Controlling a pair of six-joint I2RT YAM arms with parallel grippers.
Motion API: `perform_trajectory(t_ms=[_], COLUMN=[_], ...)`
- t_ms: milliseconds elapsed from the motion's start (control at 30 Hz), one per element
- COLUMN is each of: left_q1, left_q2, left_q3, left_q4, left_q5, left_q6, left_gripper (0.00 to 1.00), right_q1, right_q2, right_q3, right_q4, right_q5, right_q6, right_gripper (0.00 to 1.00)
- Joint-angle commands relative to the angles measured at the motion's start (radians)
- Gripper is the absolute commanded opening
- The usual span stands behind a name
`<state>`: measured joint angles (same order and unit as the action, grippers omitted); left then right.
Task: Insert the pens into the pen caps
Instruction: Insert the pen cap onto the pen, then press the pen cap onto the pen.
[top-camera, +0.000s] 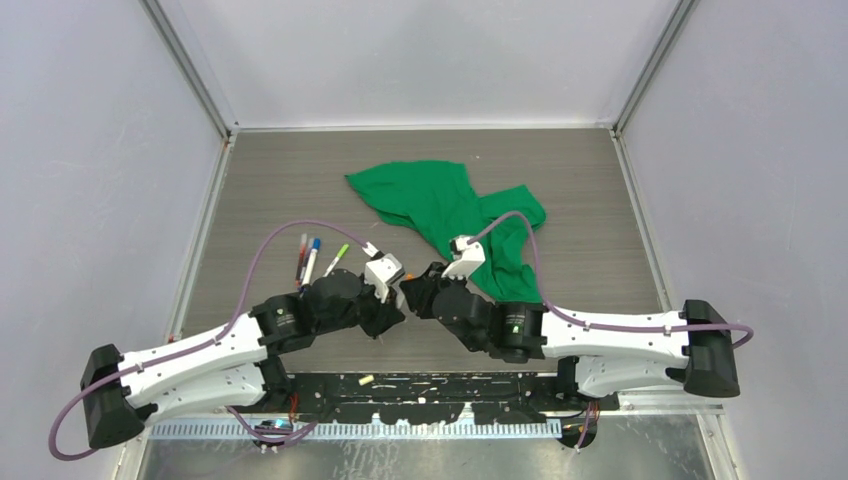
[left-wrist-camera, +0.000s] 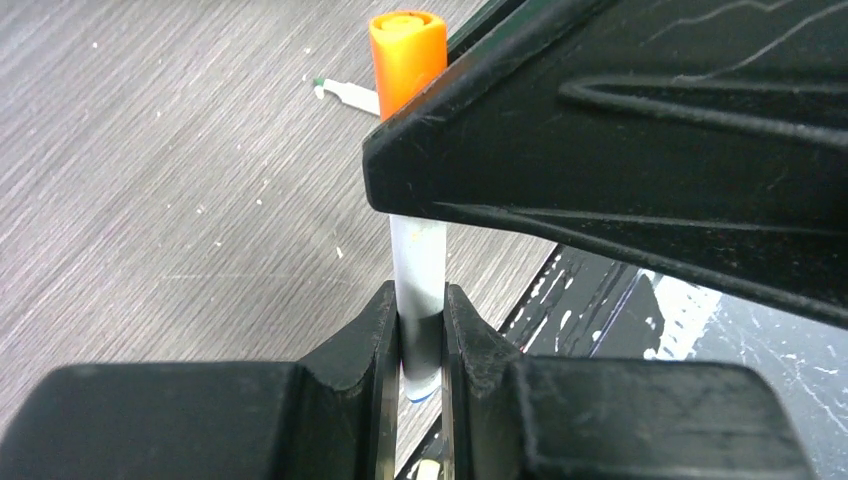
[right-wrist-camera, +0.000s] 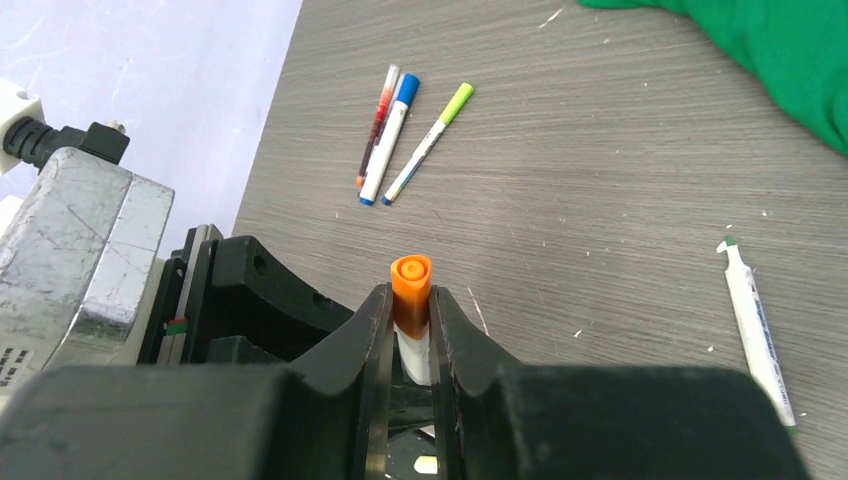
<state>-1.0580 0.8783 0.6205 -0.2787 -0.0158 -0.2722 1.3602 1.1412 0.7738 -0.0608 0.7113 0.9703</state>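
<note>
Orange cap (right-wrist-camera: 411, 285) sits on the end of a white pen barrel (left-wrist-camera: 418, 265). Right gripper (right-wrist-camera: 410, 305) pinched tight on the cap; left gripper (left-wrist-camera: 420, 330) clamped on the barrel below it. Three pens (right-wrist-camera: 388, 142) lie side by side, upper left of right wrist view. One green-tipped pen (right-wrist-camera: 757, 330) lies alone at its right edge. Green cloth (top-camera: 450, 215) crumpled at upper centre of top view.

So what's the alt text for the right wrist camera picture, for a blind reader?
Close up, the right gripper pinches an orange cap on top of a white pen. Beyond, on the grey table, three pens lie at the left, another pen at the right, and a green cloth fills the top right corner.
</note>
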Motion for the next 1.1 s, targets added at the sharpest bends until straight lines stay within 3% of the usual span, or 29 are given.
perform_trajectory(t_ms=[0, 167, 333, 567, 767, 933, 1067], left_q1=[0.007, 0.007, 0.007, 0.006, 0.006, 0.007, 0.007], left_q2=[-0.068, -0.077, -0.085, -0.098, -0.104, -0.111, -0.117], left_q3=[0.076, 0.072, 0.048, 0.006, -0.021, -0.024, -0.023], left_q4=[0.424, 0.29, 0.185, 0.222, 0.296, 0.299, 0.288], left_q5=[0.02, 0.048, 0.025, 0.003, 0.082, 0.121, 0.135], left_q6=[0.026, 0.049, 0.046, 0.022, 0.021, 0.018, 0.017], left_gripper=[0.0, 0.0, 0.0, 0.0, 0.0, 0.0, 0.0], right_q1=[0.049, 0.05, 0.05, 0.049, 0.023, -0.092, -0.169], right_q2=[0.015, -0.036, -0.146, -0.329, -0.356, -0.265, -0.177], right_q3=[0.051, 0.22, 0.26, 0.214, 0.236, 0.264, 0.251], right_q4=[-0.224, -0.425, -0.438, -0.408, -0.373, -0.33, -0.268], right_q5=[-0.073, 0.084, 0.108, 0.098, 0.045, -0.189, -0.35], right_q6=[-0.024, -0.099, -0.173, -0.234, -0.329, -0.361, -0.344], right_gripper=[0.07, 0.47, 0.69, 0.79, 0.84, 0.85, 0.79])
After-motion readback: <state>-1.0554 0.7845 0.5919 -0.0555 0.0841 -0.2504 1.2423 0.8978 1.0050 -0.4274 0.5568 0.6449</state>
